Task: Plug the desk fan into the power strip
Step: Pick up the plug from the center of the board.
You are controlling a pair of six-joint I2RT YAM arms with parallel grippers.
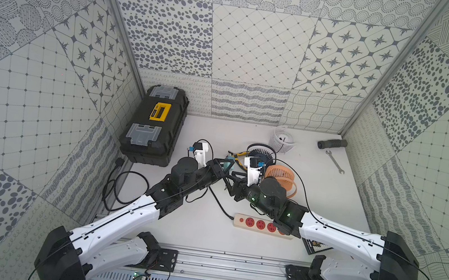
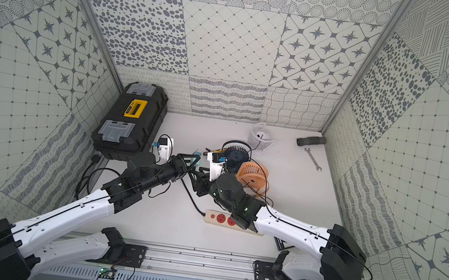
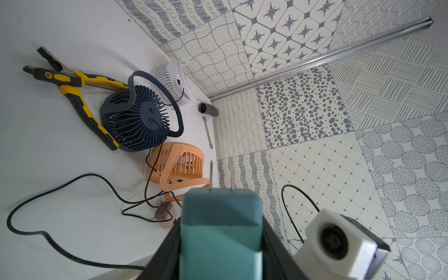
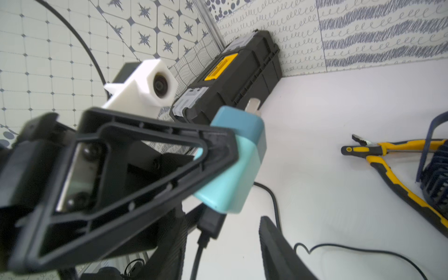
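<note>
plug [image 3: 220, 218]: matt teal plastic, metal prongs [image 3: 211, 177] | wrench [image 1: 334, 161]: bare metal | toolbox [image 1: 168, 133]: matt black plastic

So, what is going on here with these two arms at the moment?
The left gripper holds a teal plug adapter above the table, with its two metal prongs free. The right gripper is close beside it, at the black cable under the adapter; whether it grips yet is not clear. The power strip lies nearer the robot, partly under the right arm, and the sockets that show are empty. Nothing is plugged in yet.
</note>
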